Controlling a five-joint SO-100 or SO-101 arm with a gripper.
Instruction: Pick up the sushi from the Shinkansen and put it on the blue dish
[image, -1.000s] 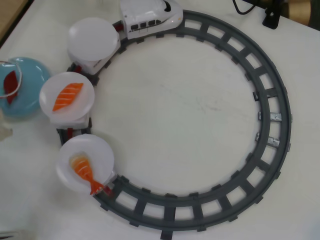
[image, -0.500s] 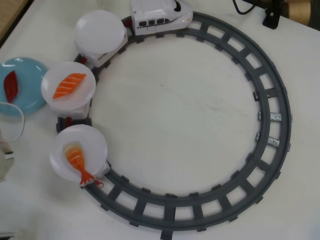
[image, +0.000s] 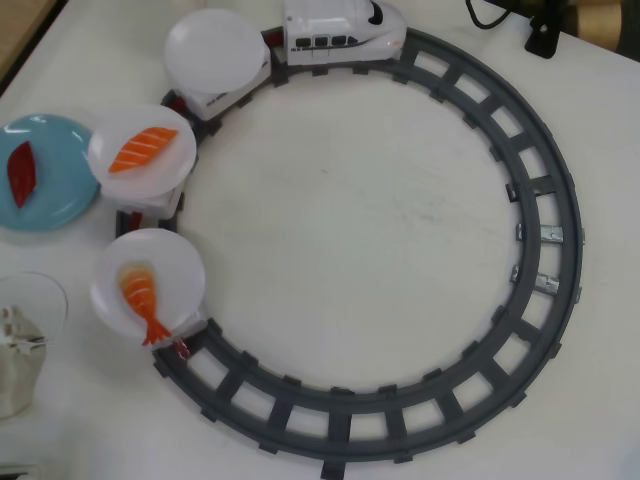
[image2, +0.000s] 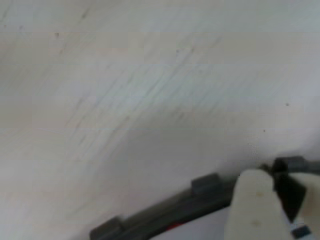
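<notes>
The arm has pulled away to the lower left of the overhead view, leaving the tuna sushi (image: 20, 173) on the blue dish (image: 60, 195) while the Shinkansen (image: 345, 28) rolled on, so the task looks finished; the gripper's (image: 15, 345) jaws are too unclear to judge.

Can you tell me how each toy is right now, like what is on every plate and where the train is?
sushi: lying flat on the blue dish.
blue dish: on the table, left of the track.
Shinkansen: upright on the track's top curve.
first white plate: empty.
second white plate: holds the salmon piece.
third white plate: holds the shrimp piece.
end effector: at the lower left edge, opening unclear.
</notes>
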